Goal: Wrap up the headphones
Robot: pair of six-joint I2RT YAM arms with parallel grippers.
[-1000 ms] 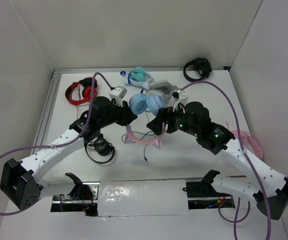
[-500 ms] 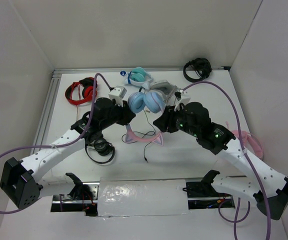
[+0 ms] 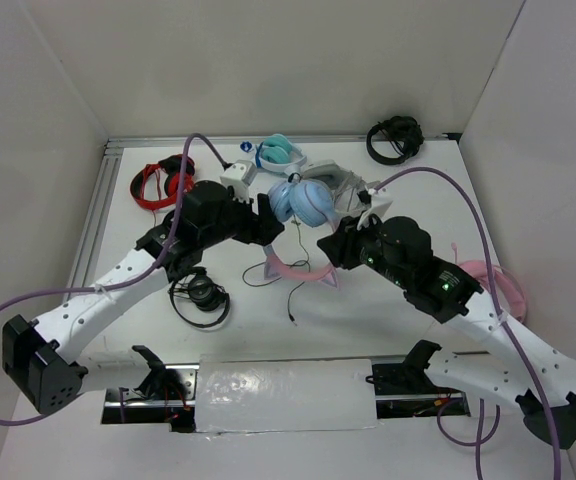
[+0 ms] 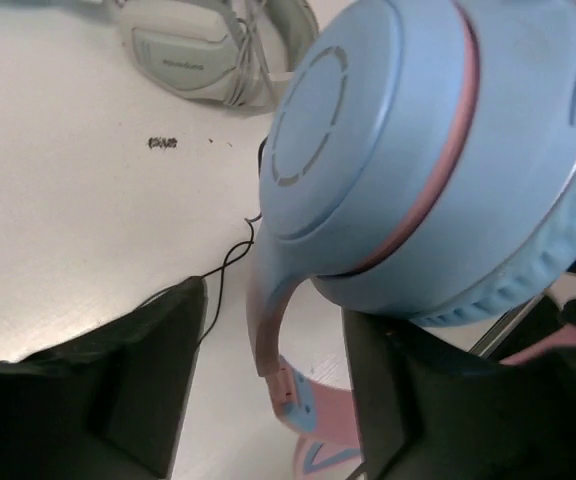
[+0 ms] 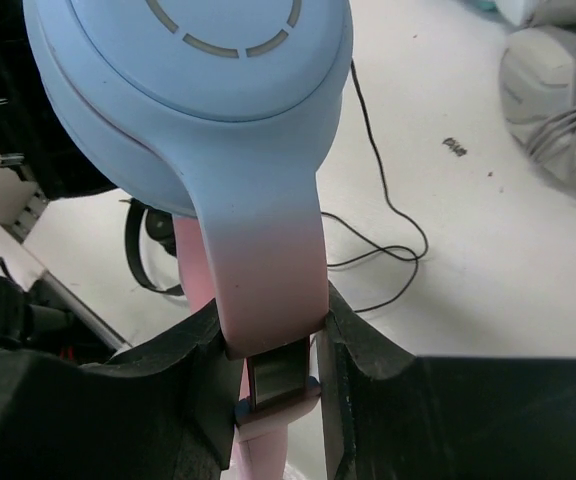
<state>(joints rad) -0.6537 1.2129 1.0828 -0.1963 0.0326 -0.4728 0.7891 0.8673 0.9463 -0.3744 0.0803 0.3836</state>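
Note:
The headphones (image 3: 303, 200) are held up at mid-table, light blue ear cups on top and the pink cat-ear headband (image 3: 300, 270) hanging toward me. My right gripper (image 3: 330, 243) is shut on the headphones; in the right wrist view both fingers (image 5: 368, 365) press the pink slider arm (image 5: 268, 270) just below an ear cup (image 5: 188, 80). My left gripper (image 4: 278, 390) is open around the other arm (image 4: 268, 320), with a gap at its left finger (image 4: 153, 380). The thin black cable (image 3: 280, 270) trails loose on the table.
Red headphones (image 3: 161, 183) lie back left and a black pair (image 3: 395, 137) back right. A teal-and-white pair (image 3: 276, 152) and a grey-white pair (image 3: 330, 180) sit behind the arms. Another black pair (image 3: 200, 295) lies under my left arm, an all-pink pair (image 3: 488, 280) under my right.
My right gripper closed on the headphones' slider arm. My left gripper opened and let go. The headphones shifted slightly right.

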